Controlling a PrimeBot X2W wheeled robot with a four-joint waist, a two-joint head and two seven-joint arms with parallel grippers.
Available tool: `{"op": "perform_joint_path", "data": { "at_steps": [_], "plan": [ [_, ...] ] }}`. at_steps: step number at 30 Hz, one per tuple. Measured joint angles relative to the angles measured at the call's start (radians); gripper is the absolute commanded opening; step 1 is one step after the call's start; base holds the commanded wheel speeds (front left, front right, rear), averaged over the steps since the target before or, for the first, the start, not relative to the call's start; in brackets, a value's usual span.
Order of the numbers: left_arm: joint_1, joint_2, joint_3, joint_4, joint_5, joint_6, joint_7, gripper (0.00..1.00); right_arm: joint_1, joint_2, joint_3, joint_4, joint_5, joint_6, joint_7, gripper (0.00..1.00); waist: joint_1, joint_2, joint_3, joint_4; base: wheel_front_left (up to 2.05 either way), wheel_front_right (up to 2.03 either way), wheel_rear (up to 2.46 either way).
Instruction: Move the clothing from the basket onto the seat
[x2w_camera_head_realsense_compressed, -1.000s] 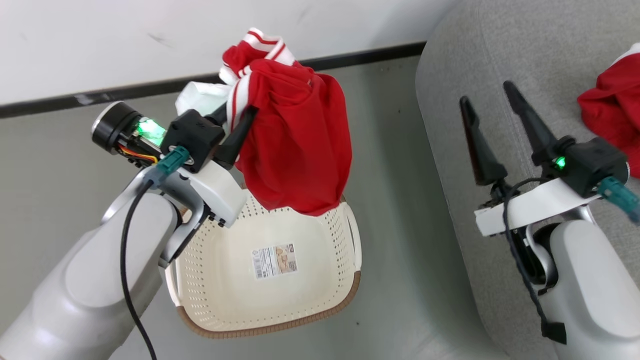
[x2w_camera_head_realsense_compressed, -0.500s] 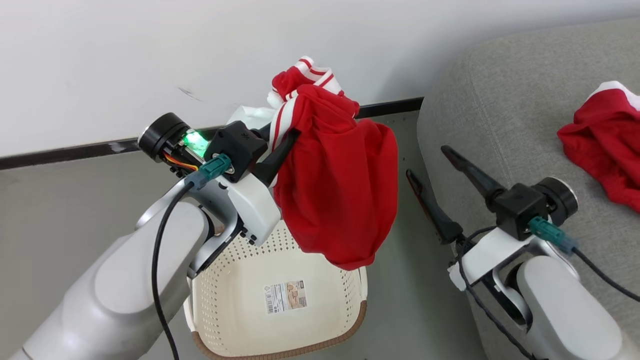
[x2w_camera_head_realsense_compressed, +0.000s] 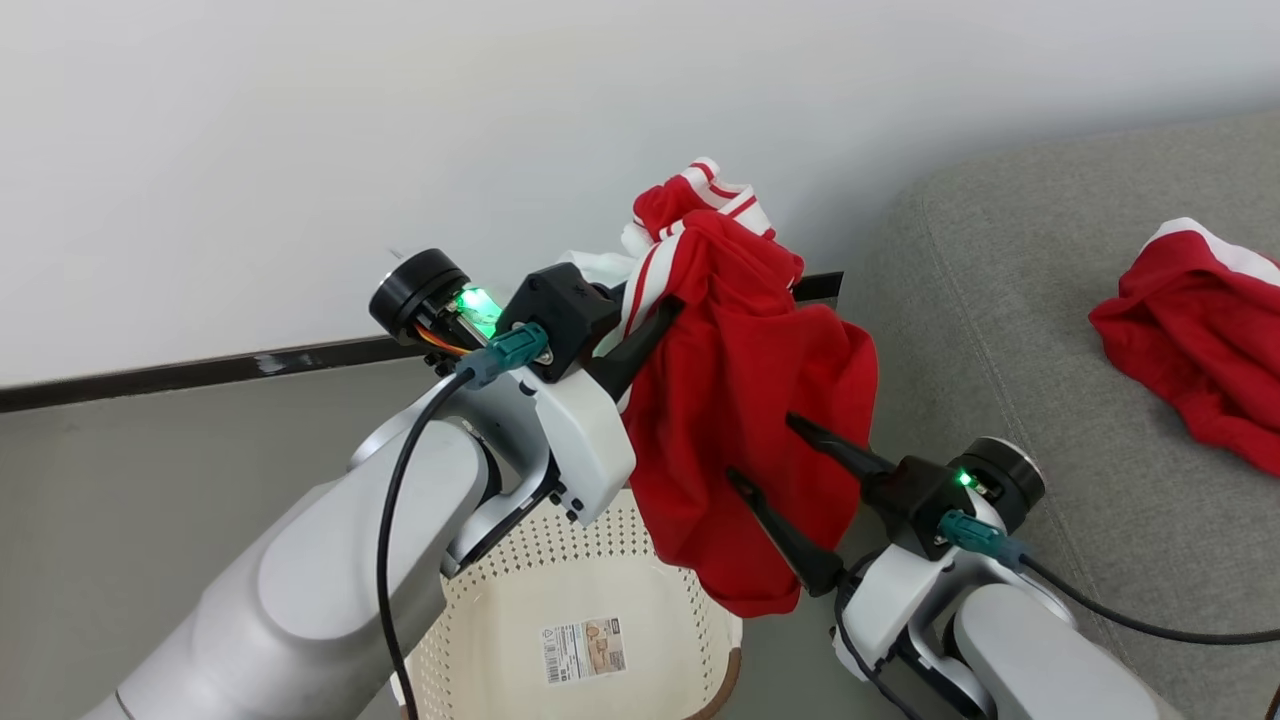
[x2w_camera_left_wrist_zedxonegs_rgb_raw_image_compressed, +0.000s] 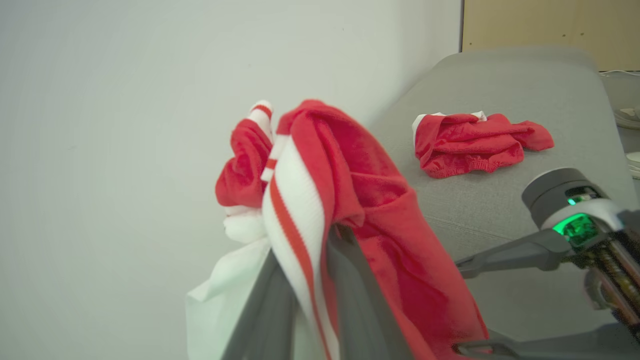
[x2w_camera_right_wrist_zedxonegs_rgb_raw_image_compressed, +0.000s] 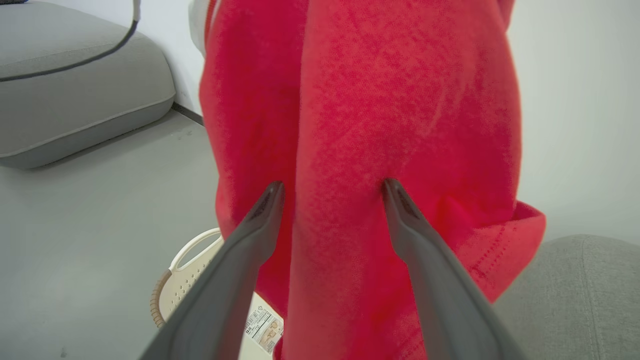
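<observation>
Head view: the left gripper (x2w_camera_head_realsense_compressed: 645, 305) clenches the white-striped end of a red fabric garment (x2w_camera_head_realsense_compressed: 740, 420) hanging above the oval cream perforated plastic basket (x2w_camera_head_realsense_compressed: 500, 620), beside the large grey upholstered seat (x2w_camera_head_realsense_compressed: 1000, 330), where another crumpled red garment (x2w_camera_head_realsense_compressed: 1190, 340) lies. The right gripper (x2w_camera_head_realsense_compressed: 762, 448), fingers spread and empty, points at the cloth. Left wrist view: stripe pinched between fingers. Right wrist view: spread fingers flank the cloth; it may snag and drag loose.

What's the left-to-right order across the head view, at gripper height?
left gripper, shut on the red-and-white garment → seat → second red garment lying on it. The open right gripper and the basket overlap the held garment, so they are left out.
</observation>
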Motion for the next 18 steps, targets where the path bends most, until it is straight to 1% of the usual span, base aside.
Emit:
{"op": "perform_joint_path", "data": {
  "at_steps": [5, 14, 18],
  "plan": [
    [0.001, -0.015, -0.007, -0.003, -0.010, -0.002, 0.016, 0.00, -0.014, 0.019, 0.035, 0.039, 0.019, 0.000, 0.000, 1.00, 0.0000, 0.0000, -0.027, 0.007, 0.00, 0.00, 0.00],
    [0.022, -0.025, -0.018, -0.013, -0.027, -0.002, 0.035, 0.00, -0.064, 0.042, 0.003, 0.118, 0.016, 0.000, 0.000, 1.00, 0.0000, 0.0000, -0.063, 0.029, 0.00, 0.00, 0.00],
    [0.026, -0.035, -0.019, -0.016, -0.035, -0.001, 0.042, 0.00, -0.089, 0.055, 0.008, 0.149, 0.014, 0.000, 0.000, 1.00, 0.0000, 0.0000, -0.074, 0.042, 0.00, 0.00, 0.00]
  ]
}}
